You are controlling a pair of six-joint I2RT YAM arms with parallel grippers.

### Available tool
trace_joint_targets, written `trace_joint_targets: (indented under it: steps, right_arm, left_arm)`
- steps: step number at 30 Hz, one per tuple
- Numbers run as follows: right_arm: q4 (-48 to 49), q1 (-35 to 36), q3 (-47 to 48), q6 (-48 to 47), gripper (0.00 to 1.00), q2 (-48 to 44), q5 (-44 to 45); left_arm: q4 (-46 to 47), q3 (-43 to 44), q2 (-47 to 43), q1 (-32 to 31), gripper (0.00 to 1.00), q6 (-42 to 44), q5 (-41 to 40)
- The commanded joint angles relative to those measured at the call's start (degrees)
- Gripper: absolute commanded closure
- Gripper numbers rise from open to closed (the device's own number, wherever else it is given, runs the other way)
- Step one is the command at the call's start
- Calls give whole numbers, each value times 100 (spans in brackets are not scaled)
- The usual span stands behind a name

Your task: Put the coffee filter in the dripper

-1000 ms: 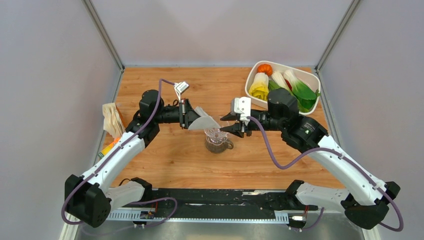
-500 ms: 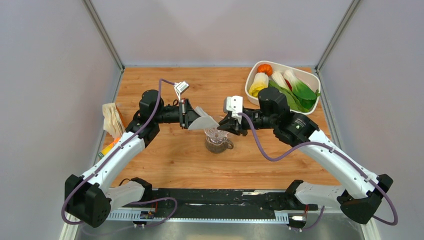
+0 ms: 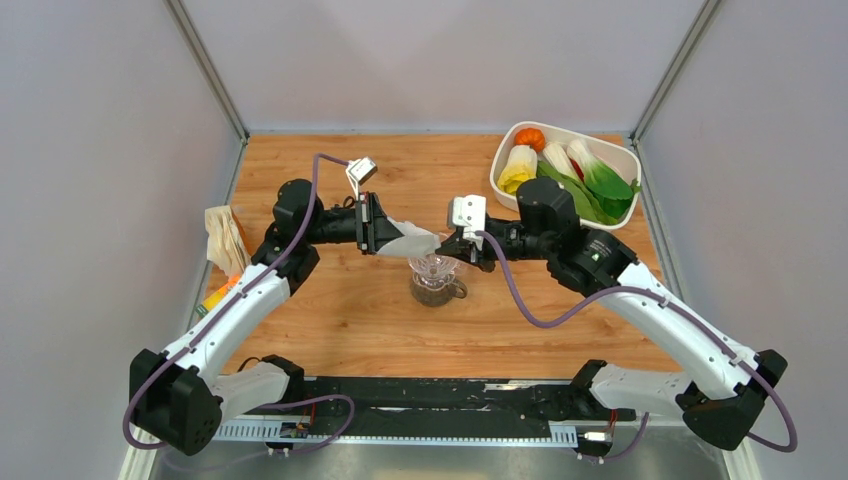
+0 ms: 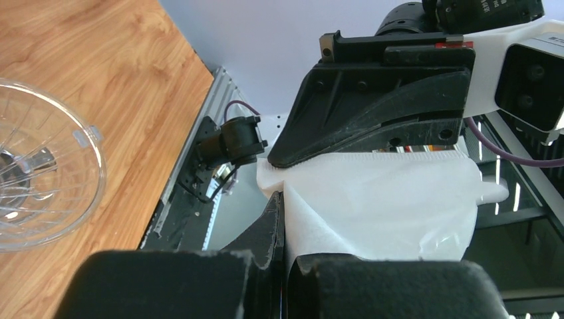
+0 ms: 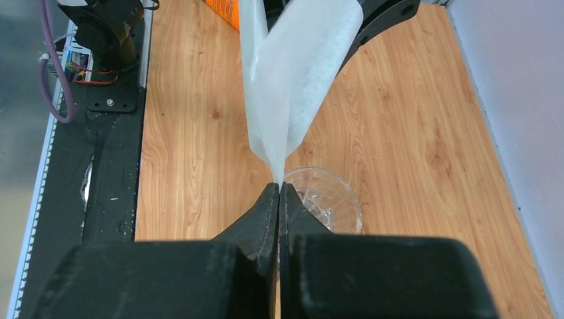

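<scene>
1. The coffee filter [image 5: 296,80] hangs in the air between the two grippers, clear of the table and not in the dripper. It is partly opened into a cone, with its point toward the right jaws and its wide end toward the left jaws.
2. The right gripper [image 5: 278,193] has its jaws pressed together on the filter's pointed tip, and the paper fans out ahead of them.
3. The left gripper [image 3: 386,236] pinches the wide end of the filter. In the left wrist view the white sheet comes out from between its own fingers [image 4: 269,229] and reaches the opposite gripper's black finger, which touches the sheet's far edge.
4. The dripper [image 5: 332,199] stands upright just below and slightly beyond the right jaws' tips, with its round rim open upward. The filter's tip is above the rim, and I cannot tell whether they touch.
5. The dripper sits on a small glass jug [image 3: 440,293] with dark contents, under the gap between the two sets of jaws.
6. On the wooden table [image 3: 350,330], a white tray [image 3: 512,140] of vegetables lies well behind the right jaws.
7. A stack of paper packets [image 3: 225,240] lies well to the left of the left jaws, at the table's edge.
</scene>
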Motion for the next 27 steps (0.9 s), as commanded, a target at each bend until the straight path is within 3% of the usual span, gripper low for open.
trace_joint_targets:
  steps: [1, 12, 14, 17, 19, 21, 23, 24, 26, 27]
  right_arm:
    - [72, 6, -51, -178, 100, -176, 201]
    - [170, 7, 24, -55, 100, -136, 71]
    - [178, 6, 0, -78, 100, -149, 109]
    - [175, 9, -37, -113, 100, -172, 134]
    - [174, 4, -53, -105, 100, -176, 170]
    - [178, 6, -54, -106, 100, -177, 215]
    - [173, 9, -68, -129, 100, -184, 243]
    - [180, 9, -70, -138, 100, -185, 279]
    - [179, 6, -108, -192, 100, -209, 289]
    - [178, 8, -125, -216, 100, -233, 286]
  left_arm:
    - [562, 2, -182, 38, 100, -281, 226]
    - [55, 55, -163, 37, 100, 146, 101]
    - [9, 55, -164, 37, 94, 222, 84]
    - [-236, 112, -222, 37, 67, 428, -4]
    - [-399, 173, -253, 37, 57, 571, -62]
    - [-478, 181, -270, 37, 55, 631, -94]
    - [-496, 182, -278, 37, 70, 659, -97]
    - [-520, 180, -268, 37, 87, 674, -97]
    - [-577, 180, -265, 39, 98, 684, -137]
    - [-593, 184, -264, 44, 99, 689, -150]
